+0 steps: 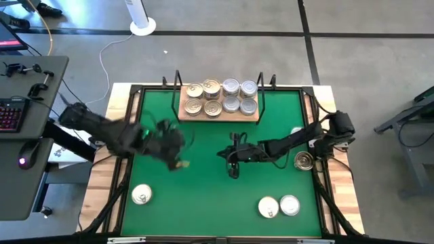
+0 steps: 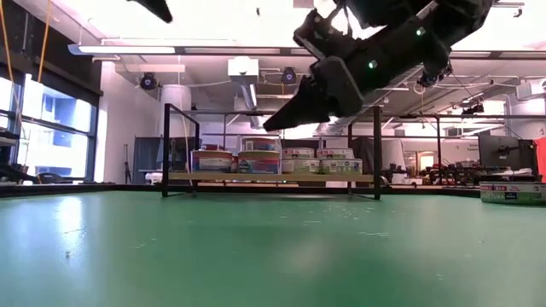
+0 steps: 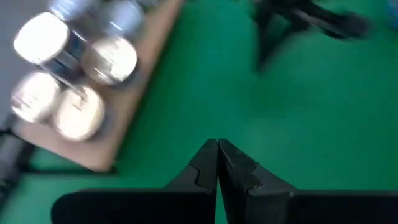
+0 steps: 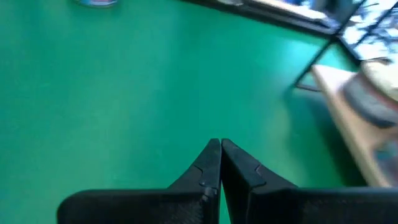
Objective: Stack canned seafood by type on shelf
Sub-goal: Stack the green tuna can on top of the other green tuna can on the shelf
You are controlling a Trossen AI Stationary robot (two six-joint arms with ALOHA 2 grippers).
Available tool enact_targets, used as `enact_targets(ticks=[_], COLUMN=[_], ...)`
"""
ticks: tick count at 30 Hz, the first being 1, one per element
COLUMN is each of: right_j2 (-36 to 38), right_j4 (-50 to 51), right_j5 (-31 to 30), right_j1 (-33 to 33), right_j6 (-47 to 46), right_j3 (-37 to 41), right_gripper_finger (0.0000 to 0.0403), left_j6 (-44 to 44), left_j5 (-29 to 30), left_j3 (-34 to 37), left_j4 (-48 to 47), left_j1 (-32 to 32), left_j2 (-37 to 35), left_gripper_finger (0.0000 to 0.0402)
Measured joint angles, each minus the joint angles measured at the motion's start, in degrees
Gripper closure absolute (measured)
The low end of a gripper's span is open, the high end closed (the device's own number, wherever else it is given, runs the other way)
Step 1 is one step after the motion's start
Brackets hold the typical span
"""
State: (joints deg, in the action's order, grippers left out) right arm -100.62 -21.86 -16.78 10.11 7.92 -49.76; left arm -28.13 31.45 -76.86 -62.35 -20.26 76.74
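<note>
Green mat [image 1: 203, 190] covers most of the light wood table [image 1: 102, 176]; upper left of the overhead shot there's a grey desk [image 1: 27, 135] with a red-lit keyboard [image 1: 8, 115] and a mouse [image 1: 26, 160]; a white round stand base [image 1: 142, 27] sits top centre on the grey floor [image 1: 366, 68], white cable [image 1: 108, 51] trailing off it.

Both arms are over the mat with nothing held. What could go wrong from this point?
1. The left gripper and right gripper hover shut and close together mid-mat; they might collide.
2. The shelf looks full, so added cans must stack on top and may topple.
3. The right-edge can lies under the right arm, awkward to reach.
</note>
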Motion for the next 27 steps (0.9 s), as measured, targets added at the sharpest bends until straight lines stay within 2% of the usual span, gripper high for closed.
enact_targets(ticks=[3,5,10,13,15,18,21,24,27], right_j2=[1.55,4.01,14.67,20.82,24.18,27.70,29.03,29.03,29.11], right_j4=[-0.74,-3.07,-4.89,-4.76,-4.50,-4.47,-4.12,-2.33,7.16], right_j5=[-5.73,-7.40,-7.60,-6.21,-4.14,0.68,6.03,8.73,8.37], right_j1=[1.81,2.87,5.24,7.29,8.86,10.87,11.89,12.34,13.58], right_j6=[0.80,1.47,-1.97,-4.17,-4.43,-4.57,-4.91,-4.92,-5.19], right_j3=[1.48,4.77,15.53,20.07,21.97,23.74,24.35,23.02,17.94], right_gripper_finger=[0.0402,0.0402,0.0402,0.0402,0.0402,0.0402,0.0402,0.0401,0.0387], left_j6=[-12.29,-20.42,-37.39,-44.86,-48.31,-51.44,-49.00,-42.61,-34.44], left_j5=[0.49,0.91,-1.32,-2.18,-0.77,5.08,9.64,14.13,14.15], left_j3=[0.00,0.02,0.04,0.06,0.05,0.05,0.36,3.99,9.94], left_j4=[-2.91,-5.57,-10.81,-12.22,-12.24,-11.49,-8.63,0.27,13.59], left_j1=[-8.31,-13.14,-21.93,-24.95,-25.81,-26.44,-26.09,-25.00,-22.77], left_j2=[1.92,3.98,10.44,14.19,16.50,20.05,23.29,24.00,22.42], left_gripper_finger=[0.0402,0.0402,0.0402,0.0402,0.0402,0.0402,0.0402,0.0402,0.0401])
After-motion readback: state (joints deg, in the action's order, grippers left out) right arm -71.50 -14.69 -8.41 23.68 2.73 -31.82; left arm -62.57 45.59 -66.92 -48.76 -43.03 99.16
